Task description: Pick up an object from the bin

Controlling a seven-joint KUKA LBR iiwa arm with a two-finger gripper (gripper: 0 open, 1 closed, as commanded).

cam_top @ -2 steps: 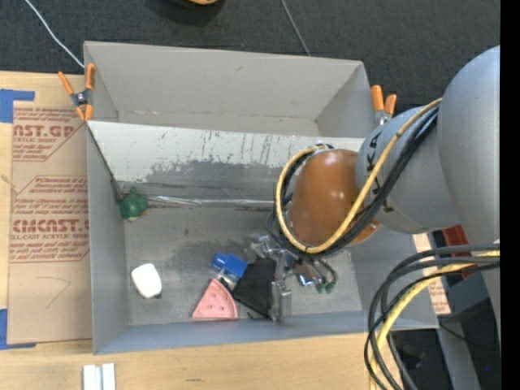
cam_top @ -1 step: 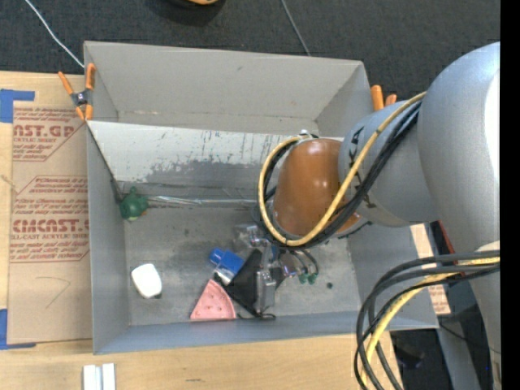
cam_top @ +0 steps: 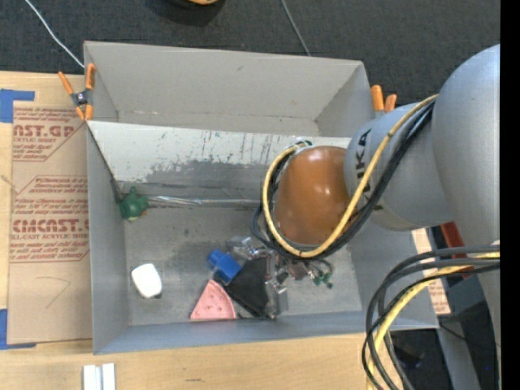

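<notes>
camera view, gripper: your gripper [cam_top: 272, 281] sits low in the bin [cam_top: 106, 242], right of middle and close to the front wall, under the arm's rounded orange cover [cam_top: 313, 193].
camera view, grip state: you cannot tell whether it is spread or closed, because the cover and wrist hide much of it. nothing is plainly clamped in it.
camera view, nearest thing: a flat black piece [cam_top: 250, 292] lies just beside the gripper, on the view's left, and seems to touch its tip.
camera view, long axis: it looks slanted, running from the gripper down toward the front wall. the outline is too dark for you to be sure.
camera view, neighbours: a small blue piece [cam_top: 221, 263] touches the black piece's upper left edge, and a pink triangle [cam_top: 213, 304] touches its lower left.
camera view, farther off: a white block [cam_top: 147, 280] lies front left and a green ball [cam_top: 132, 207] sits against the left wall, both well apart. a tiny green bit [cam_top: 325, 281] lies just right of the gripper.
camera view, surface: bare, scuffed grey metal, flat.
camera view, room: the front wall is tight behind the black piece, with open floor to the left and back. expect the blue and pink pieces to shift if you close here.
</notes>
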